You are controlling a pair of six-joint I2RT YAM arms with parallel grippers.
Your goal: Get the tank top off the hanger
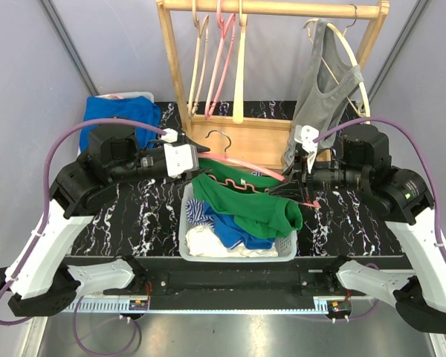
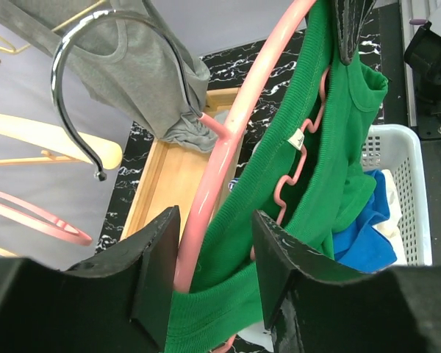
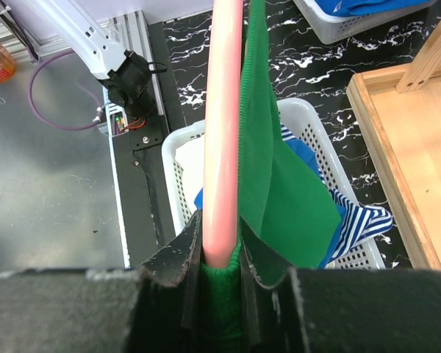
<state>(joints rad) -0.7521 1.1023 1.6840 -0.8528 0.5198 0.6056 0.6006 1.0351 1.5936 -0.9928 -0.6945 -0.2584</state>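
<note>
The right claw (image 3: pixel 220 257) is clamped on the pink hanger (image 3: pixel 224 110) along with a fold of the green tank top (image 3: pixel 279 184), which drapes off just beside the bar. The left claw (image 2: pixel 214 220) straddles the hanger's far end and the cloth. They fill its gap, but I cannot tell if it pinches. A white basket (image 1: pixel 230 257) sits below both claws.

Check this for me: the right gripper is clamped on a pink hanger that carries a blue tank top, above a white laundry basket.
One thing is wrong: the tank top is green, not blue. The right wrist view shows the right gripper clamped on the pink hanger with the green tank top draped from it, above the white laundry basket.
</note>
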